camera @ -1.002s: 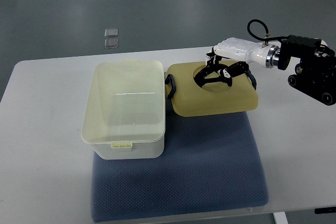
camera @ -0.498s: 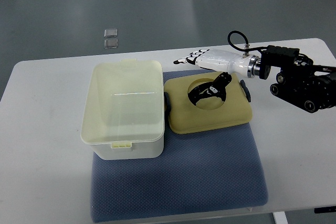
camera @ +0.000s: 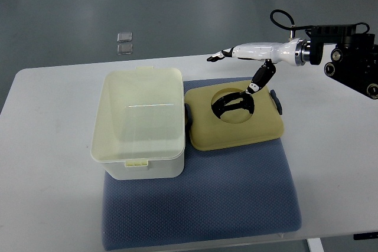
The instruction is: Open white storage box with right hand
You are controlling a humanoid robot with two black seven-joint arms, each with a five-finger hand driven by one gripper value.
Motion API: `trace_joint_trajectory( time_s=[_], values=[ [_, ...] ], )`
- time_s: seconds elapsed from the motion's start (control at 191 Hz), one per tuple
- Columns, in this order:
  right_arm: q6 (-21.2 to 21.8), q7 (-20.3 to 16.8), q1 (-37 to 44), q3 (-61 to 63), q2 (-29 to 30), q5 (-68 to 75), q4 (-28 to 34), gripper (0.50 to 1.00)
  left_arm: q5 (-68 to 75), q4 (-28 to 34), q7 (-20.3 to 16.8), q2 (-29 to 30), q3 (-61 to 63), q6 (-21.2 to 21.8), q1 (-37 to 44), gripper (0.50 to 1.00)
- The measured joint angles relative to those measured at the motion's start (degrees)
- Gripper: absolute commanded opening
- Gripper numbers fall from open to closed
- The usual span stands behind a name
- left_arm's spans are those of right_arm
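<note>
Your white storage box (camera: 139, 122) stands open, its lid (camera: 235, 117) flat beside it; the right hand (camera: 251, 57) hovers above, fingers (camera: 216, 57) spread, empty.

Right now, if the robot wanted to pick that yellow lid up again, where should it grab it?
Probably by the black handle in the round hollow at the middle of the lid. The lid lies flat on the blue mat, handle facing up, so coming straight down from above suits best. The right hand is open above it.
</note>
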Motion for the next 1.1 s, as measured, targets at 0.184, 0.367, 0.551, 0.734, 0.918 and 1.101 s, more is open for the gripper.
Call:
trace_joint_trajectory(
  time_s=[0.184,0.367,0.551,0.734,0.918,1.101],
  values=[
    [11.7,-0.9,-1.0,7.4,-1.0,18.2,-0.5,0.93,0.0,0.0,0.0,0.0,0.0,0.0,0.0,1.0],
    [13.0,-6.7,-6.3,9.4,0.3,47.3,-5.2,0.932,0.0,0.0,0.0,0.0,0.0,0.0,0.0,1.0],
    [12.9,-19.5,-10.6,9.5,5.0,77.5,-13.0,0.934,0.0,0.0,0.0,0.0,0.0,0.0,0.0,1.0],
    [11.1,-30.4,-12.3,9.5,9.2,94.3,-18.2,0.934,0.0,0.0,0.0,0.0,0.0,0.0,0.0,1.0],
    [8.0,-34.5,-13.1,9.5,9.6,101.1,-18.7,0.934,0.0,0.0,0.0,0.0,0.0,0.0,0.0,1.0],
    [6.3,-34.1,-14.3,9.4,9.8,100.9,-18.6,0.934,0.0,0.0,0.0,0.0,0.0,0.0,0.0,1.0]
  ],
)
